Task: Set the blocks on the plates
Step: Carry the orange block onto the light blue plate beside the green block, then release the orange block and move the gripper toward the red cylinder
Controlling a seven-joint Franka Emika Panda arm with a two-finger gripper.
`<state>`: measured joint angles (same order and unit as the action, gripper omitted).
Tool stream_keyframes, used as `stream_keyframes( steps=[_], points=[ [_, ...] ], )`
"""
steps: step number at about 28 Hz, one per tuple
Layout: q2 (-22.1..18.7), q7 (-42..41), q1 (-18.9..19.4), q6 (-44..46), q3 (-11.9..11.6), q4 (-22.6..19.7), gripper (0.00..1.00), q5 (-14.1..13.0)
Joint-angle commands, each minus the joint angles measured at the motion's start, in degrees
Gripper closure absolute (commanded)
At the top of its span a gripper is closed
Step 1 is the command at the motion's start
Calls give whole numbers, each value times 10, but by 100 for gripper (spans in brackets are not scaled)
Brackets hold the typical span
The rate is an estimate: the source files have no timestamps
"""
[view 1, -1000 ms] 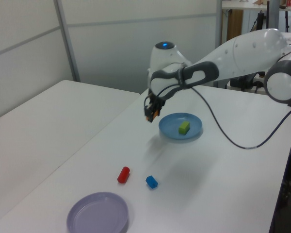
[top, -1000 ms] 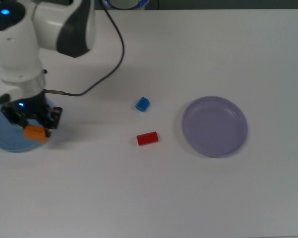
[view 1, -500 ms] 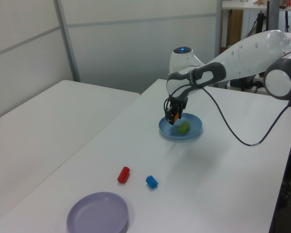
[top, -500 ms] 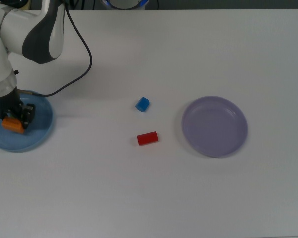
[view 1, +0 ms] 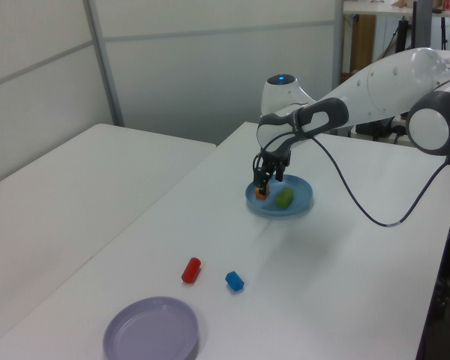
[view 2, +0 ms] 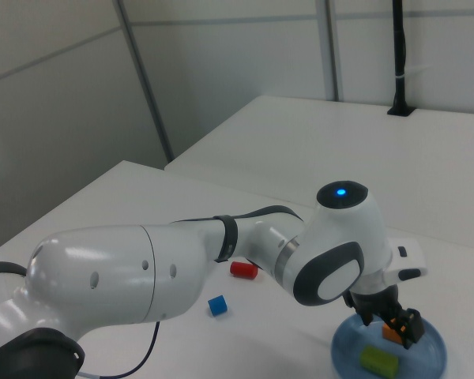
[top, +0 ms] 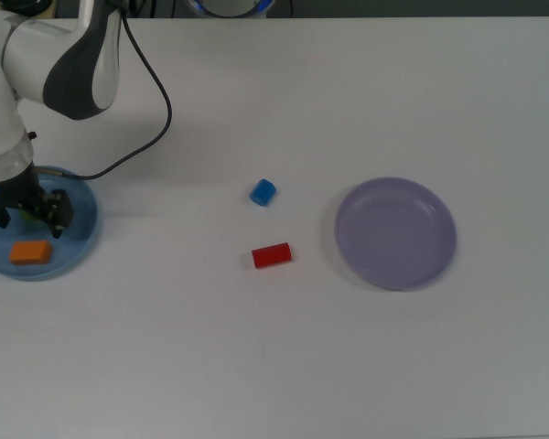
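Note:
The orange block (top: 30,252) lies loose on the light blue plate (top: 80,230) at the top view's left edge. My gripper (top: 27,208) hangs just above the block, open, fingers apart and holding nothing. In the left view the gripper (view 1: 268,178) stands over the orange block (view 1: 261,194), with the green block (view 1: 284,197) beside it on the same plate (view 1: 303,190). The arm hides the green block in the top view. The blue block (top: 263,192) and the red block (top: 272,255) lie on the table mid-scene. The lavender plate (top: 396,233) holds nothing.
A black cable (top: 156,119) loops from the arm across the table's back left. In the right view the arm's white body fills the foreground, with the red block (view 2: 242,269) and blue block (view 2: 216,305) behind it.
The gripper carried the orange block over the blue plate, opened and let it go. The block now rests on the plate and the gripper has come down.

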<state>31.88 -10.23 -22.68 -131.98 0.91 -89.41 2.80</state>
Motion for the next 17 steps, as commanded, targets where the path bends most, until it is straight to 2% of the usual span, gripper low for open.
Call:
stream_keyframes(
  steps=[1,6,9,17],
  points=[
    [-29,-7,13,37,0,-3,0,-8],
    [-57,-3,47,56,26,-1,0,-17],
    [-66,6,71,80,33,-1,0,-24],
    [-64,52,163,94,36,-5,0,-24]
  ],
)
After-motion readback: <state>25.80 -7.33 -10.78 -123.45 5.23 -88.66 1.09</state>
